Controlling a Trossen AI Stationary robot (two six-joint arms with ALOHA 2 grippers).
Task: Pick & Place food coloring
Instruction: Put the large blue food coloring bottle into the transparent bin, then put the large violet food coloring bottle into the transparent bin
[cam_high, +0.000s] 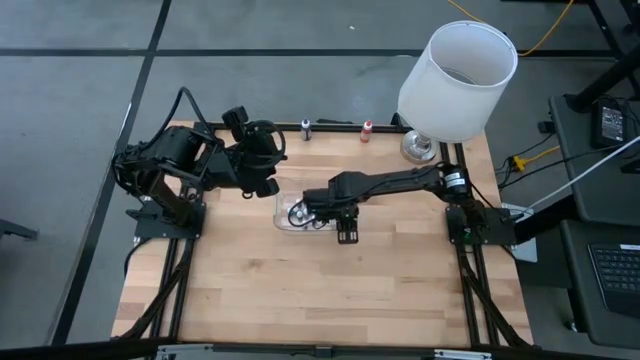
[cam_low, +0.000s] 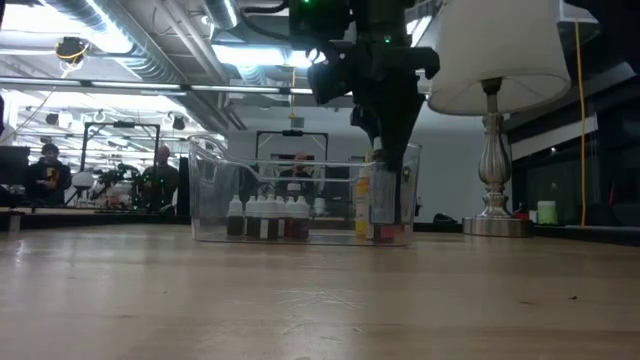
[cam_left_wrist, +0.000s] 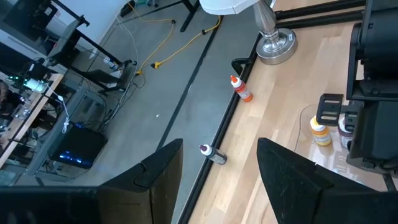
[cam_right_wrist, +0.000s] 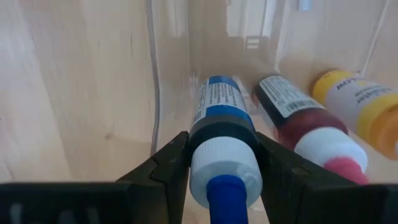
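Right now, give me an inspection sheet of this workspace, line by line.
Surface: pale wooden tabletop.
Job's things: clear plastic bin holds small bottles; blue-labelled bottle, dark red bottle and yellow bottle stand together; two bottles wait at the far edge, orange one, dark one.
Clutter: white-shaded lamp.
Grippers: right gripper fingers part open around the blue-labelled bottle in the bin; left gripper open, empty, raised.
Cables: yellow cable on floor.
Surroundings: people at benches.

Two dark jointed arms; right claw (cam_right_wrist: 222, 163) fingers black, wedge-shaped.
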